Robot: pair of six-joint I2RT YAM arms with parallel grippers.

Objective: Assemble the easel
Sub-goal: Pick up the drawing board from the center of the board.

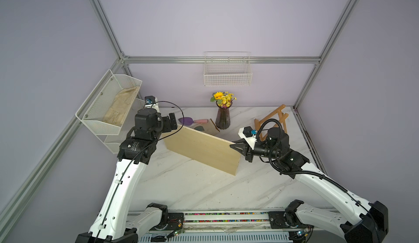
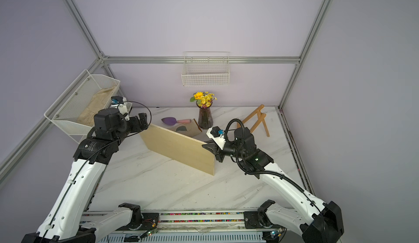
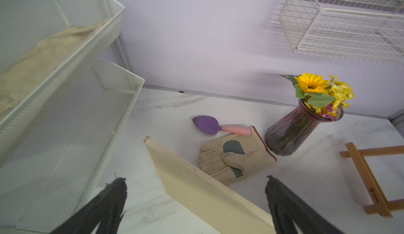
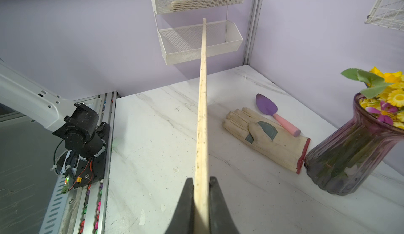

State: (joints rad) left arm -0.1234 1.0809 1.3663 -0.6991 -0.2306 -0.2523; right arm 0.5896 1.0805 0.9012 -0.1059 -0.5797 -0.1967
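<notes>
Nearest in both top views are two white-and-black robot arms, reaching from the front rail over the white marble worktop point(image 1: 192, 185). Between them a large pale plywood rectangular board point(image 1: 201, 151) stands upright on a long edge, running slantwise. The right pincer point(image 1: 235, 146) pinches its right end, and the left pincer point(image 1: 172, 120) hangs spread at its far left corner. The small orange-brown wooden A-frame easel point(image 2: 252, 113) stands at the far right of the worktop behind the right arm, well apart from the board and touched by neither pincer. From the left wrist, the left pincer point(image 3: 195, 178) is spread wide with the board's point(image 3: 218, 208) end showing between its fingers. Beyond lie a cream work glove point(image 3: 236, 156) and a purple trowel with a pink handle point(image 3: 207, 124). A purple ribbed glass vase of yellow flowers point(image 3: 295, 132) stands beside them, and part of the easel point(image 3: 367, 178) shows off to the side. From the right wrist, the right pincer point(image 4: 201, 179) is pressed onto the board's point(image 4: 202, 91) thin edge, which runs away towards a white mesh wall basket point(image 4: 196, 42).
</notes>
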